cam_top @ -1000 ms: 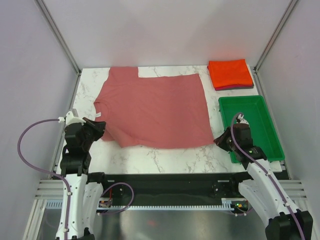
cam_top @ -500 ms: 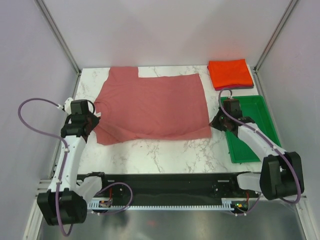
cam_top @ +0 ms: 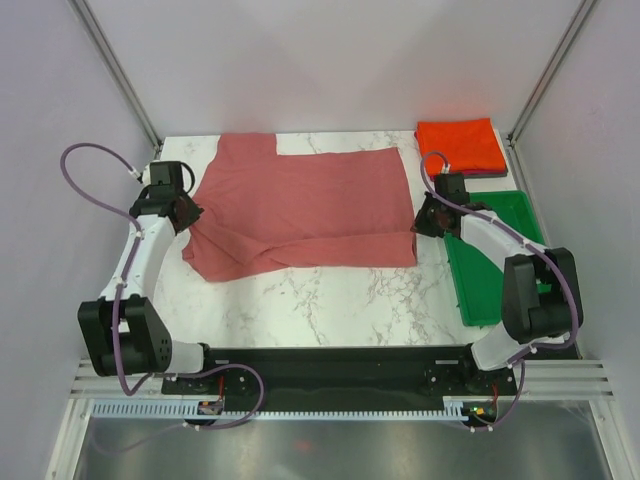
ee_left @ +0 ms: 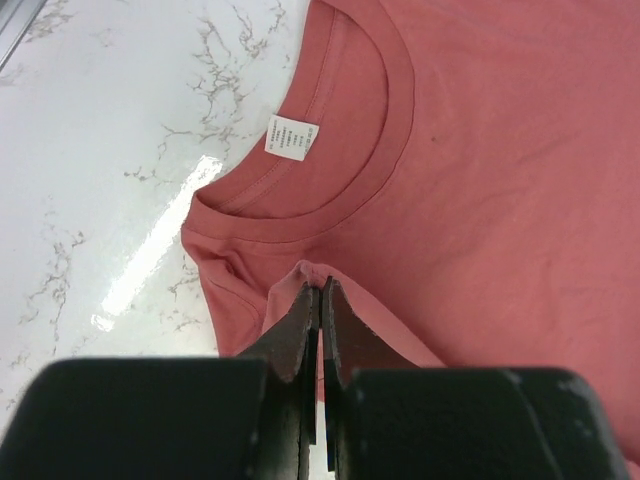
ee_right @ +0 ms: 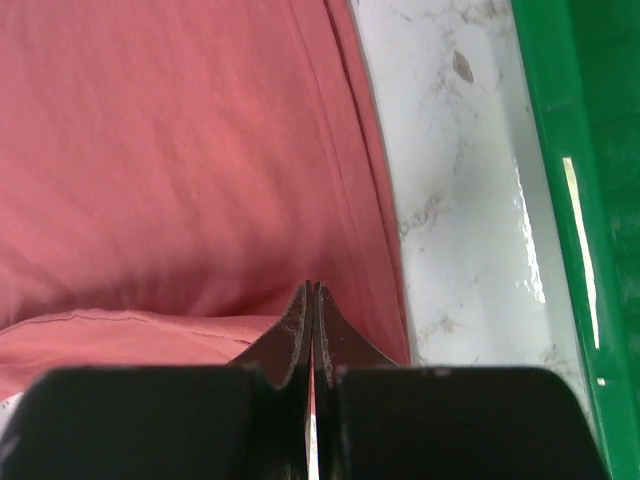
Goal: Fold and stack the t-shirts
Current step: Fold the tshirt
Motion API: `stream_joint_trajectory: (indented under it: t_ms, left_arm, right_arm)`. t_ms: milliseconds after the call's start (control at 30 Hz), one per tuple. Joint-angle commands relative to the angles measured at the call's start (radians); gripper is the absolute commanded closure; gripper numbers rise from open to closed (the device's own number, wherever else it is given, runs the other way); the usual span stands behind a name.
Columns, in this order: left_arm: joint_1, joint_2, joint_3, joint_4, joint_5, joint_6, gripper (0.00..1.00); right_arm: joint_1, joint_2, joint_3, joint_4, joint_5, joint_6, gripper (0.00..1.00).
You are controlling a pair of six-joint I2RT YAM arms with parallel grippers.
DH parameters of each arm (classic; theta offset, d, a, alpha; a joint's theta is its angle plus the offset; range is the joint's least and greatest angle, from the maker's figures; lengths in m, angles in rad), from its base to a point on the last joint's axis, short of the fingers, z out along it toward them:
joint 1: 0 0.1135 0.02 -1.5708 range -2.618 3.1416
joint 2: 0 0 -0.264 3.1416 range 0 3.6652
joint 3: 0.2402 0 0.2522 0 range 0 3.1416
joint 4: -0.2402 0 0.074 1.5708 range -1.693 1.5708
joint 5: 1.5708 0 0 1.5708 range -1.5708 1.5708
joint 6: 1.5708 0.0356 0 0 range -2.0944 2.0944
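A dusty rose-red t-shirt lies spread across the marble table, collar to the left. My left gripper is shut on a pinch of its fabric just below the collar, whose white label faces up; the cloth peaks between the fingertips. At the shirt's right hem, my right gripper is also shut on a fold of the cloth. The near part of the shirt is drawn up and doubled toward the far side. A folded orange-red t-shirt rests at the back right corner.
A green plastic tray sits along the right edge, and the right arm reaches over its left side; its rim shows beside the right gripper. Bare marble lies between the shirt and the arm bases. Grey walls enclose the table.
Both grippers have travelled away from the bases toward the far side, dragging the shirt's near edge with them. That edge now lies farther back and partly doubled over.
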Motion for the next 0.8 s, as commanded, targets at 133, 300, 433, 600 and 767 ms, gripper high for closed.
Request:
stream_joint_trajectory:
  t_ms: [133, 300, 433, 600, 767]
  left_arm:
    - [0.001, 0.148, 0.125, 0.019, 0.044, 0.176, 0.98]
    - [-0.002, 0.254, 0.185, 0.02, 0.084, 0.217, 0.98]
    - [-0.012, 0.332, 0.262, 0.019, 0.117, 0.256, 0.98]
    - [-0.022, 0.429, 0.345, 0.019, 0.114, 0.277, 0.98]
    - [-0.031, 0.497, 0.405, 0.022, 0.142, 0.305, 0.98]
  right_arm:
    - [0.0, 0.087, 0.109, 0.007, 0.026, -0.052, 1.0]
    - [0.0, 0.147, 0.169, -0.015, 0.044, -0.07, 1.0]
    - [0.0, 0.172, 0.207, -0.023, 0.073, -0.082, 1.0]
    - [0.0, 0.215, 0.247, -0.038, 0.093, -0.093, 1.0]
    - [-0.001, 0.246, 0.269, -0.049, 0.115, -0.107, 1.0]
